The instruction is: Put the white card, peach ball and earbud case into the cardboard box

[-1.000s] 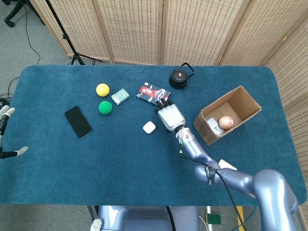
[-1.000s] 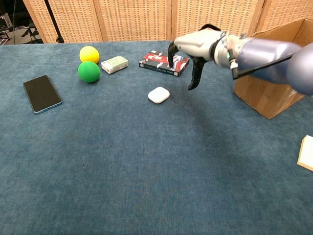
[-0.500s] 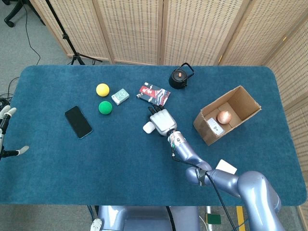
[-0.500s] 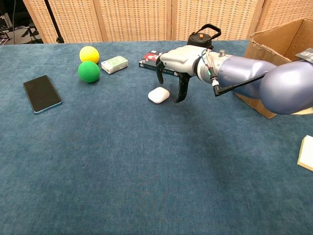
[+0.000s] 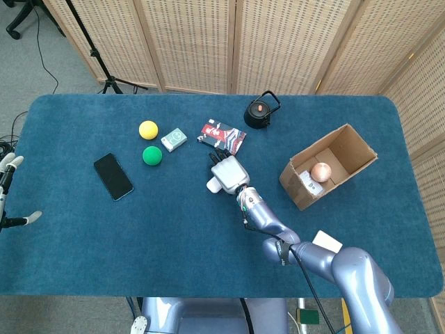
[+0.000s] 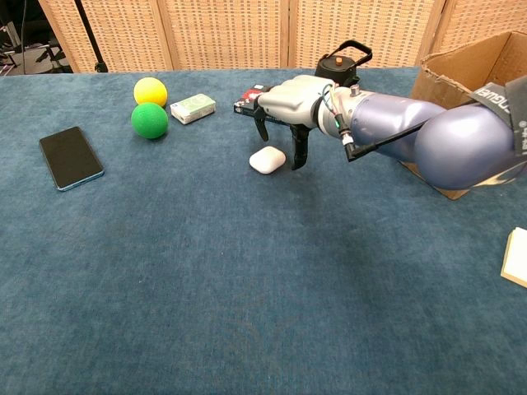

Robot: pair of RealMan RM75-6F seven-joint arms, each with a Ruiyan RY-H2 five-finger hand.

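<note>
The white earbud case (image 5: 213,186) (image 6: 268,160) lies on the blue table, left of the middle. My right hand (image 5: 227,174) (image 6: 284,111) hovers just over it, holding nothing; its fingers (image 6: 298,151) point down, one to the right of the case and the others behind it. The cardboard box (image 5: 351,145) (image 6: 486,53) lies open on the right. Inside it sit the peach ball (image 5: 320,171) and a white card (image 5: 307,184). My left hand (image 5: 7,167) shows only as spread pale fingertips over the table's left edge, empty.
A black kettle (image 5: 261,111) and a red-black book (image 5: 224,134) stand just behind my right hand. Yellow ball (image 5: 148,129), green ball (image 5: 152,155), a small green-white pack (image 5: 174,139) and a black phone (image 5: 113,176) lie to the left. A cream block (image 6: 517,257) sits near the front right edge.
My right hand has travelled left from beside the box and come down over the earbud case. The peach ball shifted slightly inside the box.
</note>
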